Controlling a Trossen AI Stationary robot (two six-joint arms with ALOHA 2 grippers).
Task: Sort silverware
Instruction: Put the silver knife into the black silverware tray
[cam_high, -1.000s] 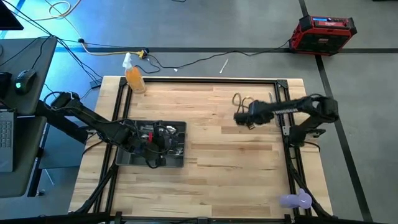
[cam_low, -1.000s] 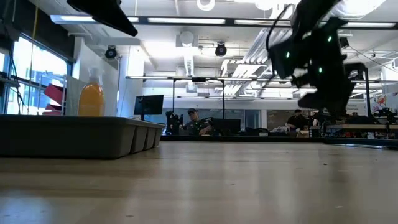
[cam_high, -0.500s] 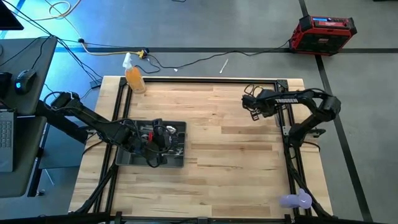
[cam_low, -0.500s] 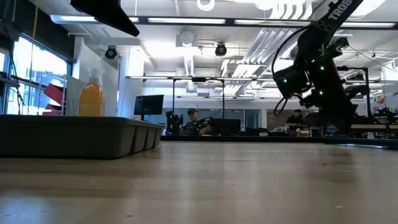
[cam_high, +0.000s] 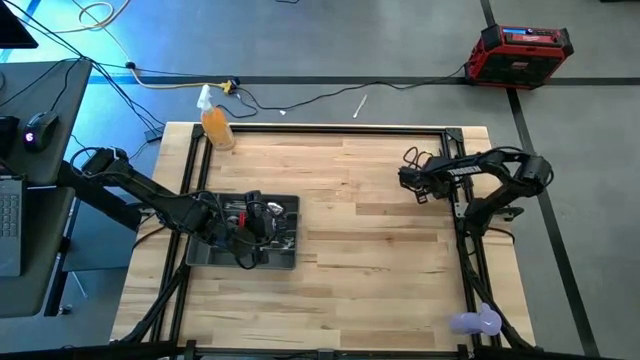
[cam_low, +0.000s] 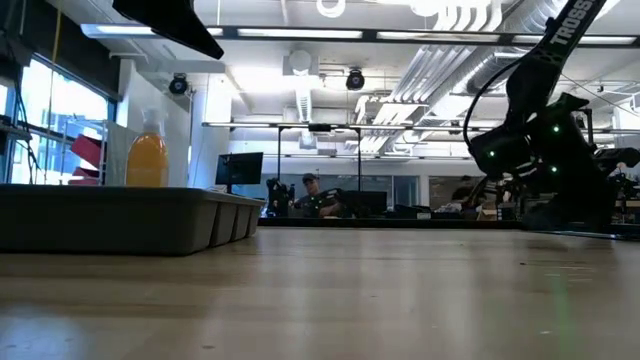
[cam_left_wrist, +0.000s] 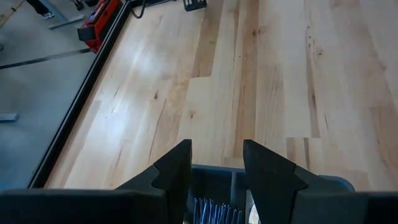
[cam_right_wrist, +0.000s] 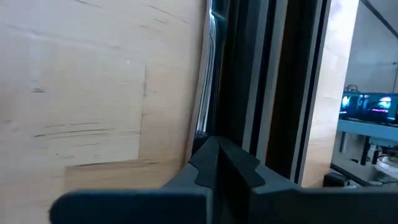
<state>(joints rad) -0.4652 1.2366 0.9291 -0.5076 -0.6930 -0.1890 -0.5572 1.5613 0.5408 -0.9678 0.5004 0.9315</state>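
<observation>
Silverware (cam_left_wrist: 216, 210), thin shiny metal, inside grey plastic tray (cam_high: 205, 255); left end effector (cam_left_wrist: 216, 171) parted, right end effector (cam_right_wrist: 219, 163) together.

The silverware (cam_high: 268, 226) lies as a jumble of thin, shiny silver pieces inside the dark grey compartmented tray (cam_high: 290, 258) on the left half of the table. In the left wrist view, a bunch of bright metal handles (cam_left_wrist: 216, 210) lies side by side in one compartment.
</observation>
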